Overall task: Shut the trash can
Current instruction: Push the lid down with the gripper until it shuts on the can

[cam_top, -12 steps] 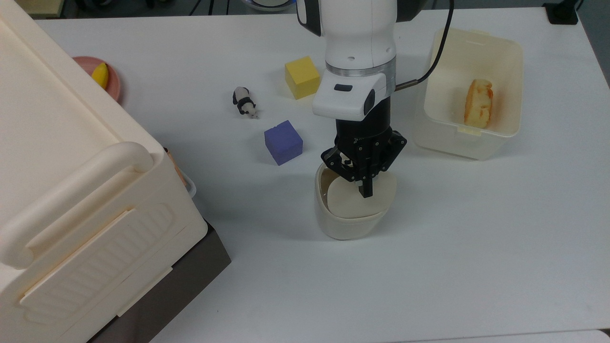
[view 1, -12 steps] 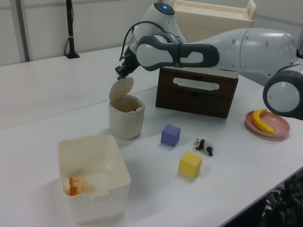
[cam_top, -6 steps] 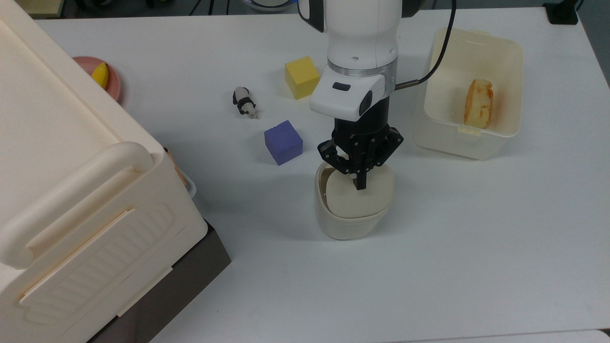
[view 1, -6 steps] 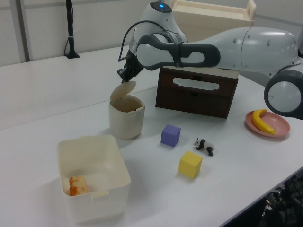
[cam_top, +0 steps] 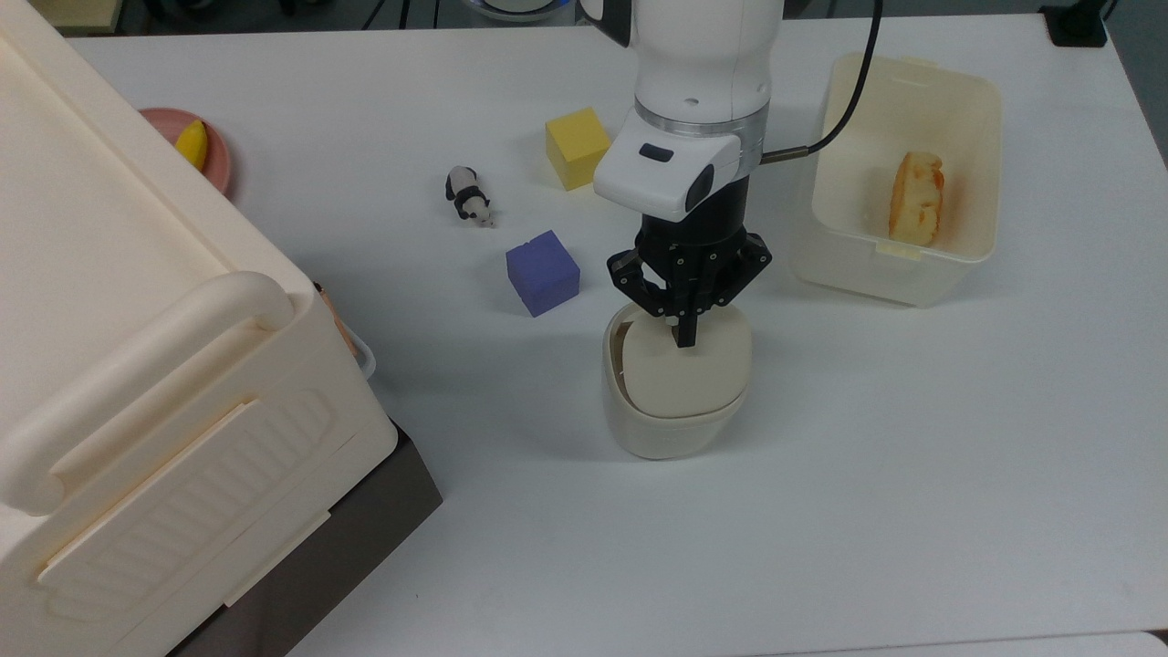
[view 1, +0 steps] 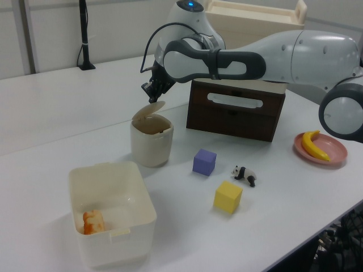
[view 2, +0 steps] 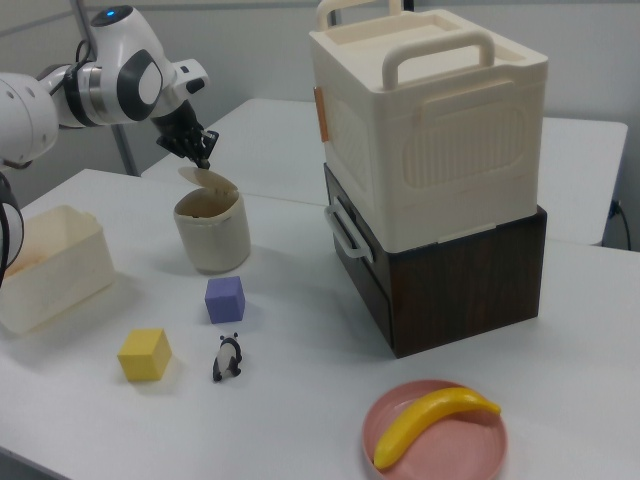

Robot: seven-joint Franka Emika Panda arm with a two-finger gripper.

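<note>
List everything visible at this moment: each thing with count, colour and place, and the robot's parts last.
trash can: 1, cream, table centre; lid tilted, not yet shut
purple cube: 1, the top view's left of the can
yellow cube: 1, beyond the purple one in the top view
toy panda: 1, black and white, near the cubes
open tub: 1, cream, the top view's right
bread-like piece: 1, orange, in the tub
handled box: 1, cream, on a brown drawer unit
plate: 1, pink, holding a yellow banana
pincer: 1, black, on the lid
arm: 1, white

Big box (cam_top: 137, 365) cut off by the top view's left edge; arm (cam_top: 703, 82) cut off at top.
</note>
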